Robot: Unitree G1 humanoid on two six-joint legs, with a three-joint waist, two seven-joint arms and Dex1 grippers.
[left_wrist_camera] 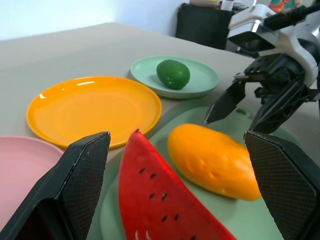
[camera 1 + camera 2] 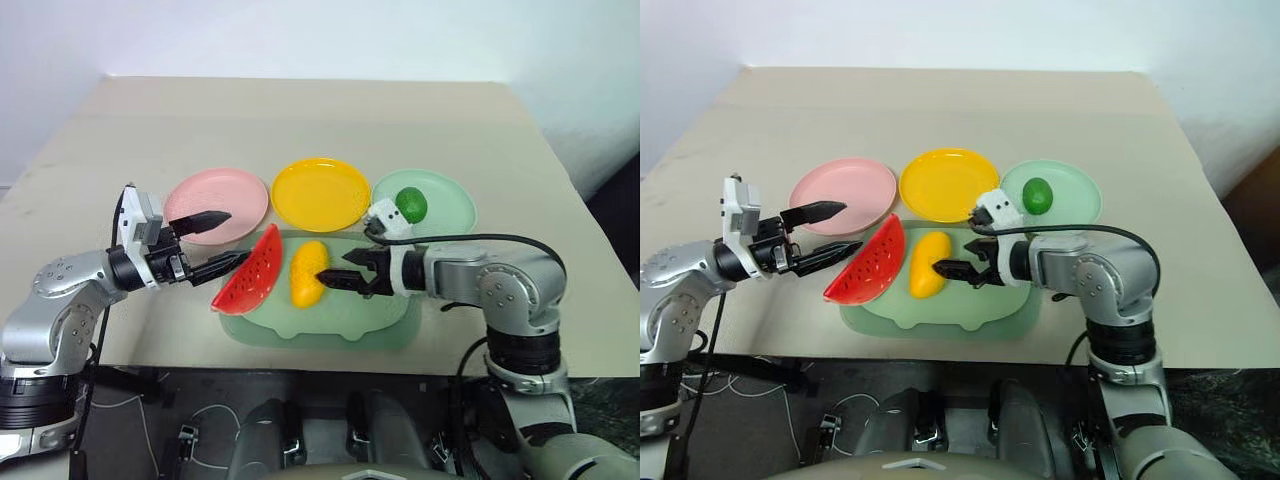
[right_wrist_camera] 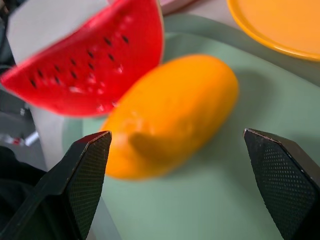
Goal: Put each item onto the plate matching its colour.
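Nearest the camera lies the pale green pig-shaped mat (image 2: 330, 325), and everything else sits around it. On it rest the watermelon slice (image 2: 252, 272) and the yellow mango (image 2: 307, 272), side by side. Beyond the mat's far edge stand the pink plate (image 2: 222, 196), the yellow plate (image 2: 320, 192) and the mint plate (image 2: 450, 205) — the round green fruit (image 2: 411, 204) already lies on that last one, so I judge one item of three done. The right gripper (image 2: 338, 272) hangs over the mat beside the mango, jaws spread and empty. The left gripper (image 2: 222, 240), also spread and empty, hovers at the mat's left side beside the watermelon — both fruits are left to move.
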